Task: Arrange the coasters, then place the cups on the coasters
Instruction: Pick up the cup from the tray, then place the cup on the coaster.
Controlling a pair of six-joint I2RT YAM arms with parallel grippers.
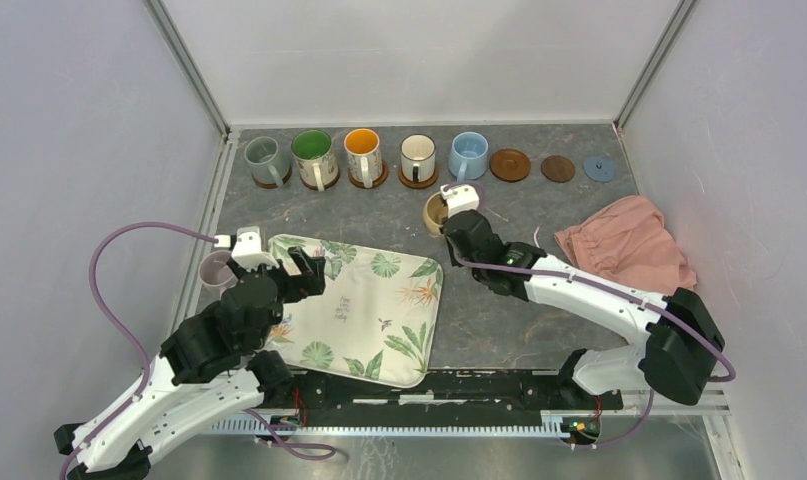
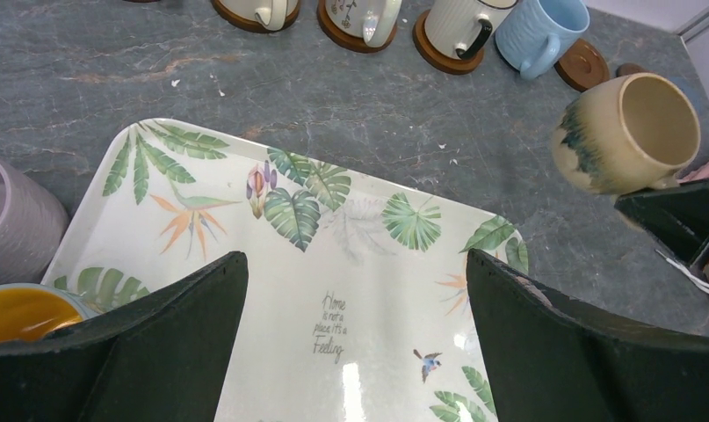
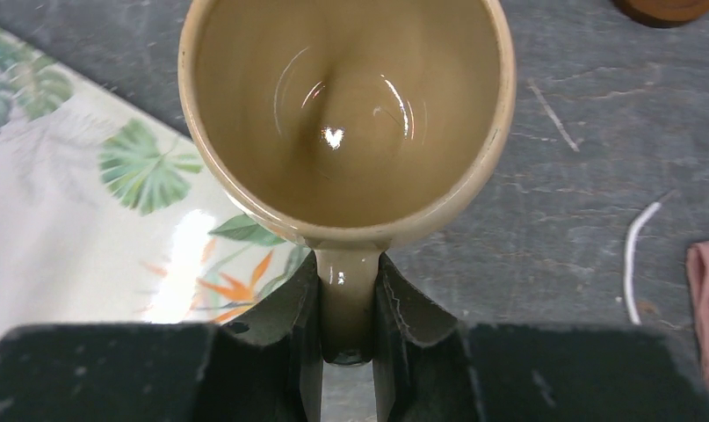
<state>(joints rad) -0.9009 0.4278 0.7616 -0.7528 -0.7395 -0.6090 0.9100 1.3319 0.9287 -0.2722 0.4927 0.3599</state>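
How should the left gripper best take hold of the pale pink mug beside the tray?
Probably by its rim wall from above, one finger inside: the pale pink mug stands upright with its mouth open. The left gripper is open beside it.

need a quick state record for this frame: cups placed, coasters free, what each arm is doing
cups on coasters: four, back row, grey-green cup to cream cup
free coasters: three at the row's right end: brown coaster, dark brown coaster, grey-blue coaster
right gripper: jaws shut on the handle of the tan cup
left gripper: jaws open, empty, over the tray
unplaced cups: pale pink cup left of the tray; orange-lined cup next to it; light blue cup in the back row
other: pink cloth, right side
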